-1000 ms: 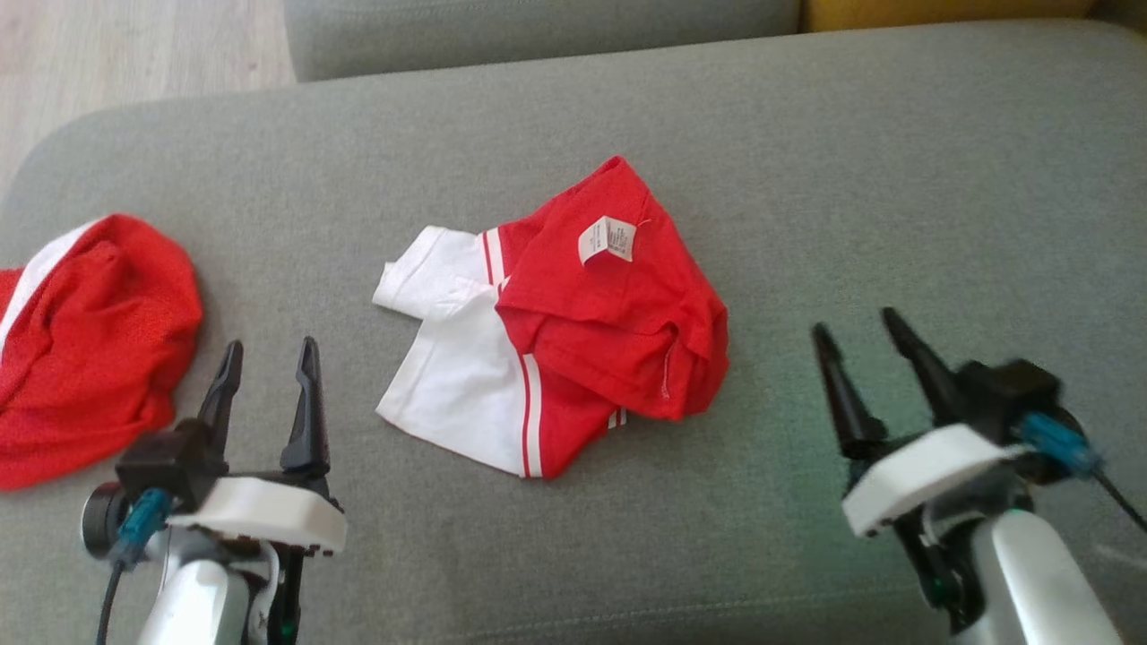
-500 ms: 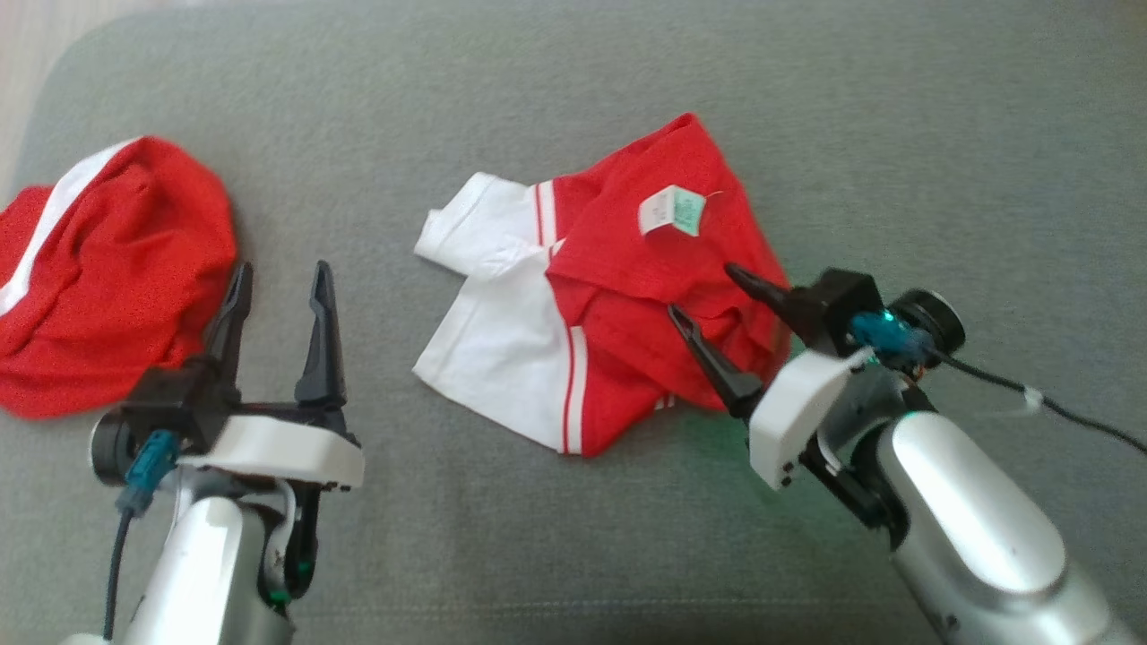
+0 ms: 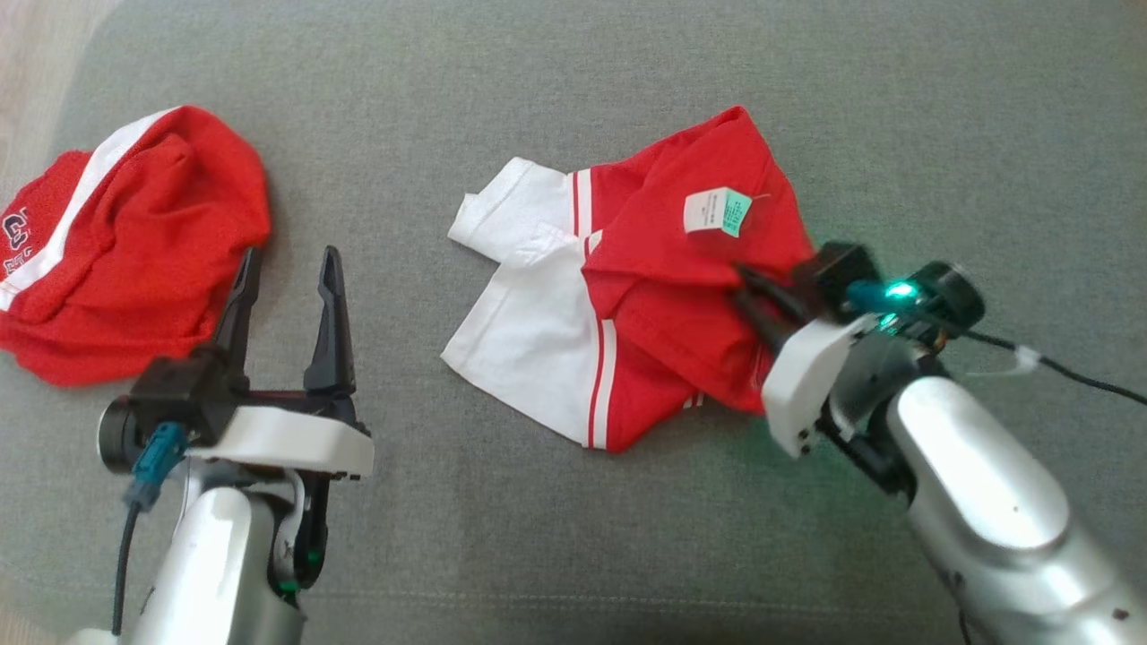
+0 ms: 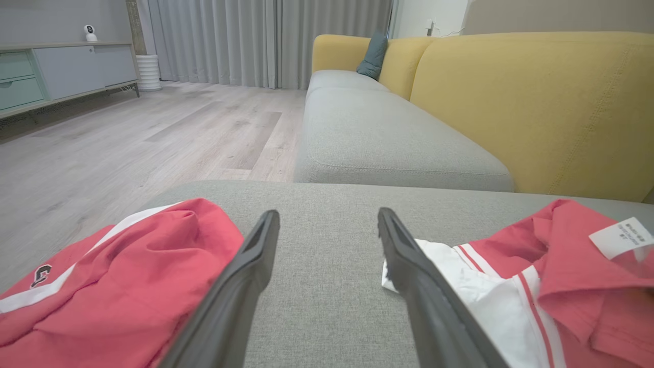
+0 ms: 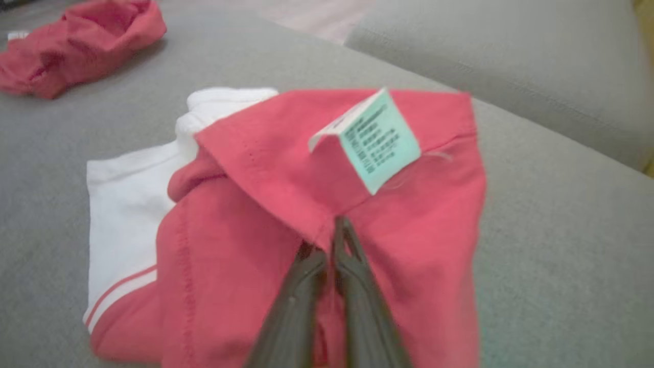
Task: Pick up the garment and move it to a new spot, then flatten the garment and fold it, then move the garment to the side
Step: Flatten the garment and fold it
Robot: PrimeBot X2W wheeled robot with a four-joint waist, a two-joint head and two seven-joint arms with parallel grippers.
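The garment (image 3: 645, 296) is a crumpled red and white piece lying mid-cushion, with a pale care label (image 3: 717, 212) facing up. My right gripper (image 3: 751, 294) is at the garment's right side, shut on a fold of its red fabric. In the right wrist view the two fingers (image 5: 352, 276) pinch together on the red cloth (image 5: 245, 204) just below the label (image 5: 375, 138). My left gripper (image 3: 288, 260) stands open over bare cushion, left of the garment, holding nothing. The left wrist view has its open jaws (image 4: 328, 214) between both red pieces, with the garment (image 4: 562, 276) at the right.
A second red garment (image 3: 134, 242) with a white stripe lies bunched at the cushion's left end, close to my left gripper. The grey sofa cushion (image 3: 502, 90) spreads all round. A yellow sofa back (image 4: 531, 102) and wooden floor (image 4: 127, 143) lie beyond.
My right gripper swung left onto the garment's right side and closed on the red fabric. The head camera shifted, so the whole picture moved. The left gripper stays open.
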